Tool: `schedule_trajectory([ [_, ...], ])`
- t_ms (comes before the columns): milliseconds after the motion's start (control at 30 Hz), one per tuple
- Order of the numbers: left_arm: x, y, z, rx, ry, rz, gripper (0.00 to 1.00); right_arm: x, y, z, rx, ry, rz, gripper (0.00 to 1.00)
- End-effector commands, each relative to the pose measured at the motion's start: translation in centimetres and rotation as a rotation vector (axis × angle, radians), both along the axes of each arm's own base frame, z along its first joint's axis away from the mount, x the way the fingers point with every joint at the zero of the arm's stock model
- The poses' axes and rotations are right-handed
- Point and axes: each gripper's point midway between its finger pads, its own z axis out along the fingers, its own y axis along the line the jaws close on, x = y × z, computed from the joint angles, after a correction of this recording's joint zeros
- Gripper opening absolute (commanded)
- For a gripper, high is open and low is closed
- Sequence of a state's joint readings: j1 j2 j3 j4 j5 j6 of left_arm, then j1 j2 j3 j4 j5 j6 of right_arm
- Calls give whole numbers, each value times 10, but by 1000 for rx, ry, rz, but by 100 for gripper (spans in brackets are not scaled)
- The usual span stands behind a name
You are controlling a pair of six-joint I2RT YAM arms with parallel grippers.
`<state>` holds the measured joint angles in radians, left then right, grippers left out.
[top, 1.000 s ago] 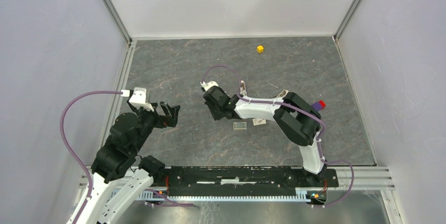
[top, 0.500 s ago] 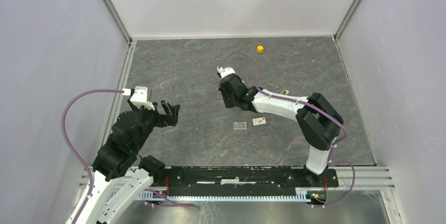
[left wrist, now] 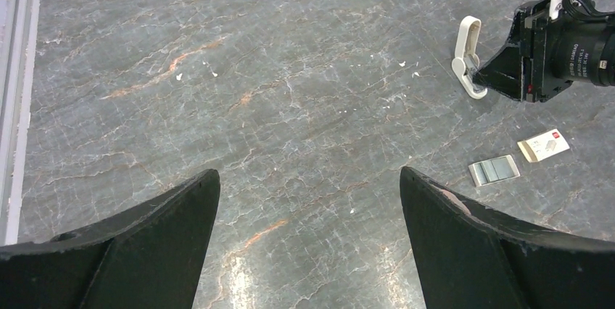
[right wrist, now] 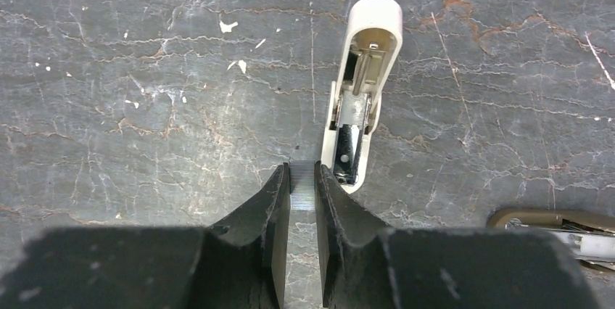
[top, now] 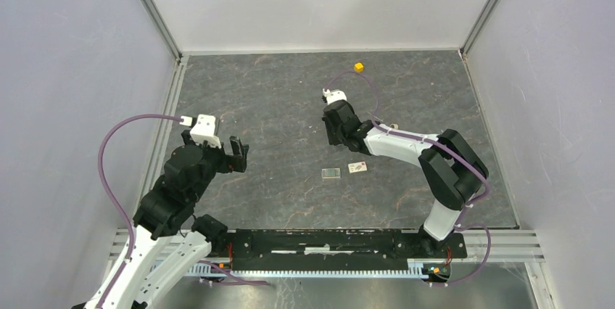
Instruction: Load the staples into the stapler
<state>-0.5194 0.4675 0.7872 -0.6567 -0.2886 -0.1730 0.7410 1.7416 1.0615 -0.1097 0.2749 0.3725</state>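
Pale walls close in the dark stone worktop point(top: 275, 99) on three sides, and there is bare room across its middle and left. The left tool point(left wrist: 308, 178) hangs released, jaws wide, over bare stone. The right tool point(right wrist: 303, 175) is clenched on a thin ribbed grey strip point(right wrist: 303, 187), just beside the opened stapler point(right wrist: 359, 99), which lies flat. The staples point(top: 331, 173) and a pale card point(top: 357, 167) sit side by side nearer the arms. A yellow cube point(top: 358, 67) lies by the far wall.

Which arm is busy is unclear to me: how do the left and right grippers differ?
The left gripper stands wide open and empty; the right gripper is closed on the staples. The left hangs far from the stapler; the right is beside its open channel. Both are black.
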Motion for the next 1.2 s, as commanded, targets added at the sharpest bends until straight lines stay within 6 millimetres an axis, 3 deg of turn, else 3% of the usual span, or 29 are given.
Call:
schedule_trajectory([
  [0, 4, 4, 7, 36, -29, 8, 100, 15, -1, 20, 46, -79, -34, 23],
  [400, 7, 1, 3, 43, -15, 1, 100, 22, -19, 13, 56, -82, -111, 23],
  [1167, 6, -1, 4, 38, -21, -8, 100, 28, -26, 3, 96, -93, -191, 22],
])
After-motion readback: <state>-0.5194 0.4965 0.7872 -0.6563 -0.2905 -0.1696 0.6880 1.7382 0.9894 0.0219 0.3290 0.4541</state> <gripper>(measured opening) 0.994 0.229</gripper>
